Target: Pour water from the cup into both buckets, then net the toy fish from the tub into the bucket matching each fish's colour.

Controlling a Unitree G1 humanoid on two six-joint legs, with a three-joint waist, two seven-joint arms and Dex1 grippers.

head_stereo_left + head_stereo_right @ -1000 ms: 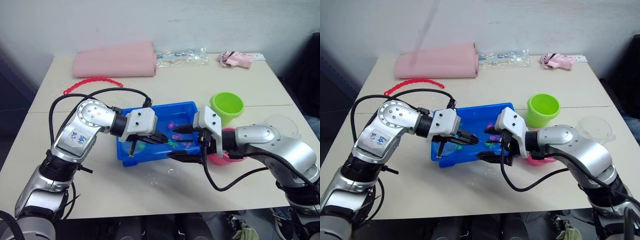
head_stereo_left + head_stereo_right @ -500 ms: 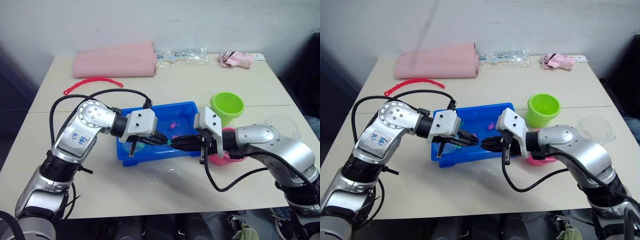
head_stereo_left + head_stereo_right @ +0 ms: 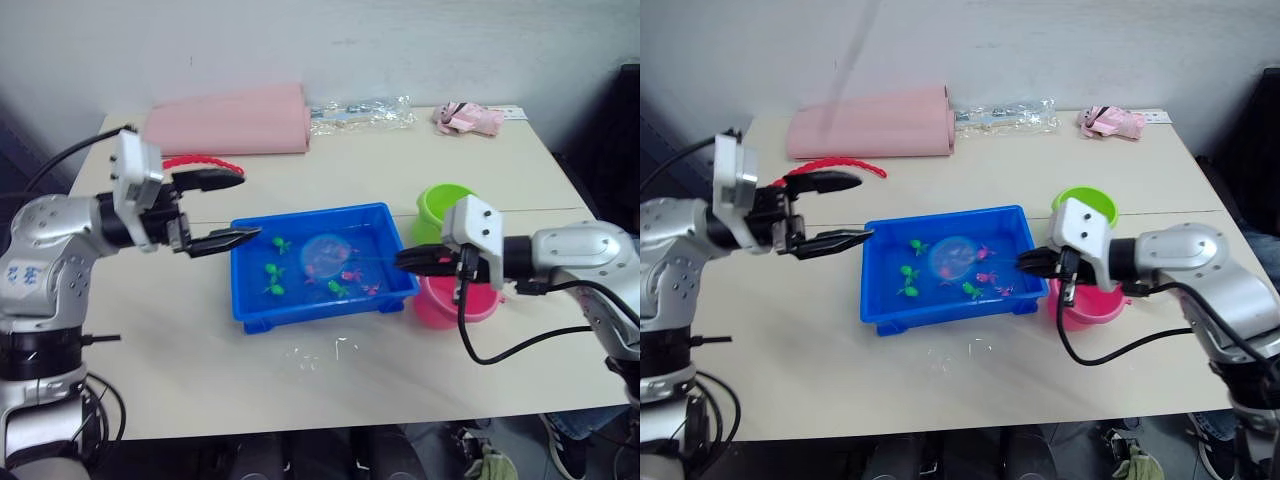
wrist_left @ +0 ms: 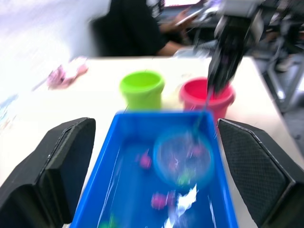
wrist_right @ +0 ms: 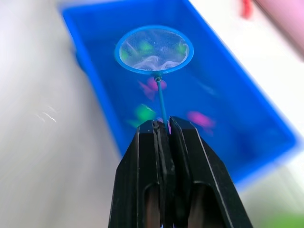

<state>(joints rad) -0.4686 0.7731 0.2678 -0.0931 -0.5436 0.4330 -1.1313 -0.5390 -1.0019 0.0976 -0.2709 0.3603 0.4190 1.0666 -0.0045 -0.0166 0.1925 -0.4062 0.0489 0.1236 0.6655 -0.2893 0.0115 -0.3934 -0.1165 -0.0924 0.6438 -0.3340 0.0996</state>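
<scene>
From the head we see our right gripper (image 3: 412, 262) pinching the thin dark handle of the round blue-rimmed mesh net (image 3: 326, 254) over the shallow bright blue plastic tub (image 3: 250, 310) on the table (image 3: 350, 370); our left gripper (image 3: 232, 206) hangs spread beside it

In our right wrist view, tiny plastic fish (image 5: 199, 118) lie under the hoop

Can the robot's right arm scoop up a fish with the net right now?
Probably yes. The right gripper is shut on the net handle, and the hoop hangs over the open blue tub with toy fish below and nothing between.
</scene>
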